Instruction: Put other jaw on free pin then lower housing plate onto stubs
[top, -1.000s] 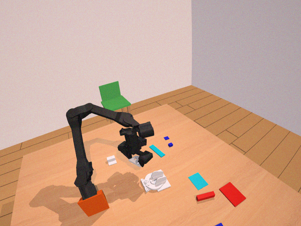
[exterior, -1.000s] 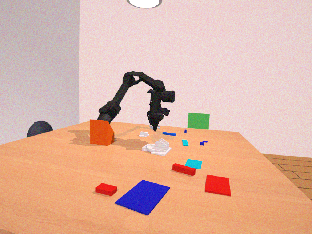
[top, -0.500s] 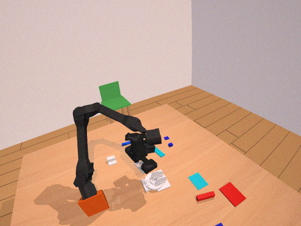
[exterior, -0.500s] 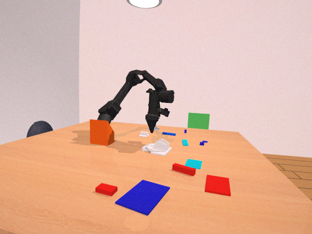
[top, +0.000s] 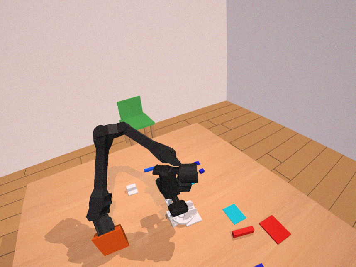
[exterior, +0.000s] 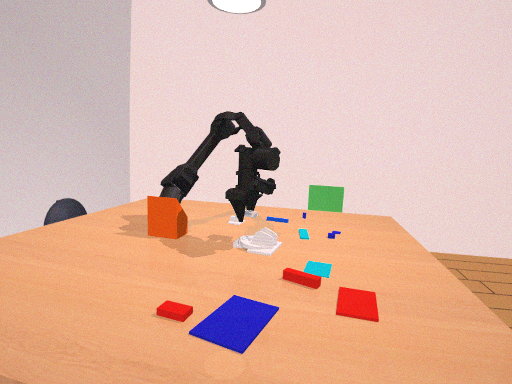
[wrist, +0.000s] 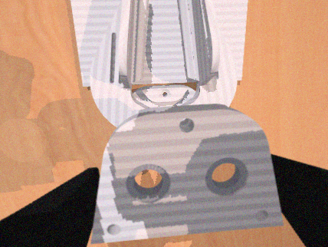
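Observation:
My gripper (exterior: pixel 246 215) (wrist: pixel 180 169) is shut on the grey-white housing plate (top: pixel 168 201) (exterior: pixel 250 214) (wrist: pixel 184 147), one black finger at each side. The plate has two large ringed holes and is held above the table, beside the mechanism. The white base (top: pixel 197 220) (exterior: pixel 264 250) (wrist: pixel 82 50) rests on the table. Two ribbed jaws (top: pixel 191 212) (exterior: pixel 264 237) stand side by side on it. In the wrist view the plate's rounded edge overlaps the near end of the mechanism, with the jaws beyond. The plate hides the stubs and gear teeth, so I cannot tell whether they mesh.
A small white stepped block (top: pixel 132 189) (exterior: pixel 236 220) lies near the arm. The orange arm mount (top: pixel 110 241) (exterior: pixel 161 216), a red bar (top: pixel 243 231) (exterior: pixel 301 278), a cyan sheet (top: pixel 234 214) (exterior: pixel 317 269), a red sheet (top: pixel 275 229) (exterior: pixel 357 303) and a blue sheet (exterior: pixel 236 323) surround the mechanism at a distance.

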{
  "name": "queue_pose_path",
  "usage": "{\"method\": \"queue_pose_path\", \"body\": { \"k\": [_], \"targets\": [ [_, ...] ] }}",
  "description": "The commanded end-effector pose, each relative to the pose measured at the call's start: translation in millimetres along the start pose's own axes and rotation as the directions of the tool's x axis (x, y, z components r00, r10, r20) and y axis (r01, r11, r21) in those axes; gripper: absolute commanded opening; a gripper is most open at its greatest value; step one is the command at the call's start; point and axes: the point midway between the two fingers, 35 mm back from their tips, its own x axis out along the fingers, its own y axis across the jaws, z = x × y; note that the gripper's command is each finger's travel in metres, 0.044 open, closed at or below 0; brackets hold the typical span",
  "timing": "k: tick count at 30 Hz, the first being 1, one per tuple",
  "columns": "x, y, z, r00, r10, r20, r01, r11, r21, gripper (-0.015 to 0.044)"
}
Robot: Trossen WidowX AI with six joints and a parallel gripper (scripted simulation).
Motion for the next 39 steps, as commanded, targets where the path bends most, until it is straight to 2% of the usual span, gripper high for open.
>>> {"method": "queue_pose_path", "body": {
  "k": [1, 39],
  "targets": [
    [0.3, -5.7, 1.7, 1.0, 0.0, 0.0, 0.0, 1.0, 0.024, 0.0351],
    [0.3, 0.4, -4.0, 1.0, 0.001, 0.0, -0.001, 1.0, 0.019, 0.0351]
  ]
}}
